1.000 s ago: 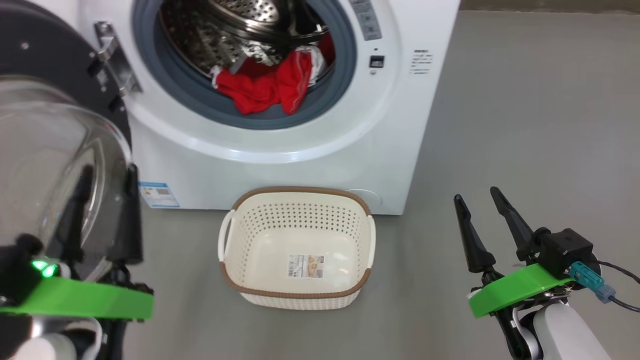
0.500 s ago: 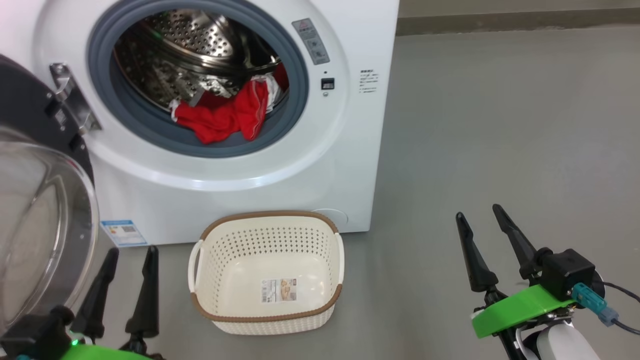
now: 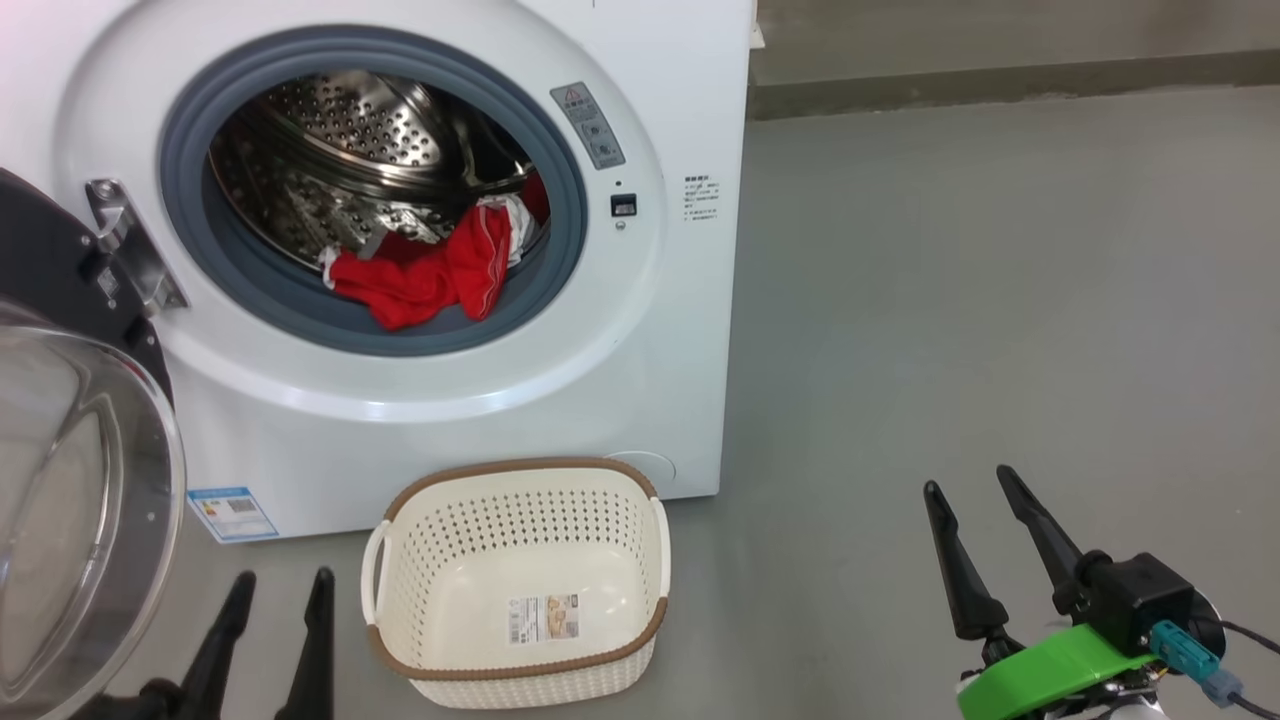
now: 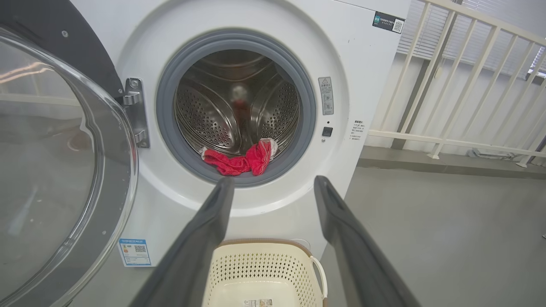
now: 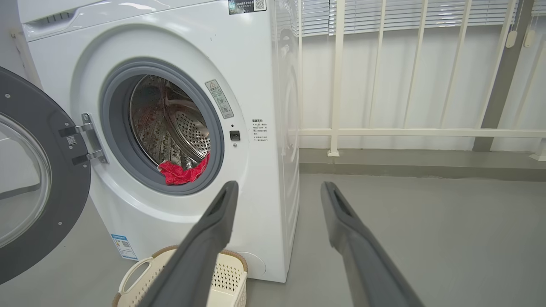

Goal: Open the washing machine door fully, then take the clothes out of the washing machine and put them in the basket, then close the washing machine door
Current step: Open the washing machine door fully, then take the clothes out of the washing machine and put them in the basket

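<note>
Furthest left, the washing machine door (image 3: 45, 270) stands swung wide open on its metal hinge (image 3: 125, 250), its glass bowl bulging toward the head camera. Just below and beside it, the left claw (image 3: 284, 577) rises from the bottom edge. Its two dark fingers are apart and hold nothing, over the floor (image 3: 950, 300) between the door and the basket.

Next comes the washing machine (image 3: 450, 420), with a blue sticker (image 3: 232, 512) low on its front. Inside the grey rubber ring (image 3: 572, 230) the perforated steel drum (image 3: 340, 130) shows. The clothes (image 3: 420, 280), a red bundle with white trim, lie at the bottom of the drum mouth and spill onto the ring's lower lip.

The basket (image 3: 520, 468) sits on the floor right in front of the machine, below the opening, the label sticker (image 3: 542, 618) on its bottom in plain sight.

Well to the right, the right claw (image 3: 968, 480) points up over the floor, fingers spread and gripping nothing, well apart from machine and basket. In the right wrist view a white railing (image 5: 337, 85) runs along the wall beyond the machine.
</note>
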You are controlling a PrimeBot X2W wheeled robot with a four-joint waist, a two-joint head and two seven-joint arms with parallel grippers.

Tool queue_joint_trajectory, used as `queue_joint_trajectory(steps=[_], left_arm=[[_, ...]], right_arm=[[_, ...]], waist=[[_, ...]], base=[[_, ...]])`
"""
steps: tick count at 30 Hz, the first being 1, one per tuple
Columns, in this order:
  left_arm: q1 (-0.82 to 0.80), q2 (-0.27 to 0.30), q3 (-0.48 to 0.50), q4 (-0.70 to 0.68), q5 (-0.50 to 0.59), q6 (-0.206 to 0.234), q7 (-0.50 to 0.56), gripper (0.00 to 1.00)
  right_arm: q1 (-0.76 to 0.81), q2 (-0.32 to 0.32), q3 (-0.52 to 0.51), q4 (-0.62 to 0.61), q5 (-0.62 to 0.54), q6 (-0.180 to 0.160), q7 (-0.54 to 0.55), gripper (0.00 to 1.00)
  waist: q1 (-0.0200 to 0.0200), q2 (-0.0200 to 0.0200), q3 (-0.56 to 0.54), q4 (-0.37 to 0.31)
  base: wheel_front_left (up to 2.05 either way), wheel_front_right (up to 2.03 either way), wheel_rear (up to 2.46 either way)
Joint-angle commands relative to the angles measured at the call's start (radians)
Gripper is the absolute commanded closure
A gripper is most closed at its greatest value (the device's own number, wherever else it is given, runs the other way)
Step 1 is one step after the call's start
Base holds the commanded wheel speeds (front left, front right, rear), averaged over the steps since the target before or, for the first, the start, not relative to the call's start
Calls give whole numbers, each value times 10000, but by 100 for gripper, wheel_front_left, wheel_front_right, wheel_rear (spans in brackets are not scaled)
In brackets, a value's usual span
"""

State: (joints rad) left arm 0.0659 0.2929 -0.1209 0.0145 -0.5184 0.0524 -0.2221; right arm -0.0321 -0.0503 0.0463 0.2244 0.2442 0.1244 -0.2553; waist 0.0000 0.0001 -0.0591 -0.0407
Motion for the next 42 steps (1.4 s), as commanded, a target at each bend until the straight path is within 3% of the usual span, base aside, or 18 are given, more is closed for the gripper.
queue_joint_trajectory(steps=[1, 15, 24, 36, 42], left_arm=[[-145, 177, 356, -112, 103, -21, -86, 0], [183, 224, 263, 138, 141, 109, -82, 0], [207, 247, 321, 95, 263, 463, -39, 0], [146, 227, 237, 76, 214, 513, -32, 0], [173, 283, 127, -62, 94, 264, -43, 0]], right_arm=[[-93, 1, 149, -284, -106, 63, -65, 0], [295, 1, -55, -400, -429, 63, -65, 0], [276, 1, 35, -376, -366, 63, -65, 0], [281, 1, 57, -305, -399, 63, -65, 0], [285, 1, 53, -236, -423, 63, -65, 0]], waist=[[0, -1, -91, -41], [0, -1, -222, -38], [0, -1, -219, 15], [0, -1, -240, 107], [0, -1, -300, 116]], base=[[0, 0, 0], [0, 0, 0], [17, -17, 0], [135, -135, 0], [187, -187, 0]])
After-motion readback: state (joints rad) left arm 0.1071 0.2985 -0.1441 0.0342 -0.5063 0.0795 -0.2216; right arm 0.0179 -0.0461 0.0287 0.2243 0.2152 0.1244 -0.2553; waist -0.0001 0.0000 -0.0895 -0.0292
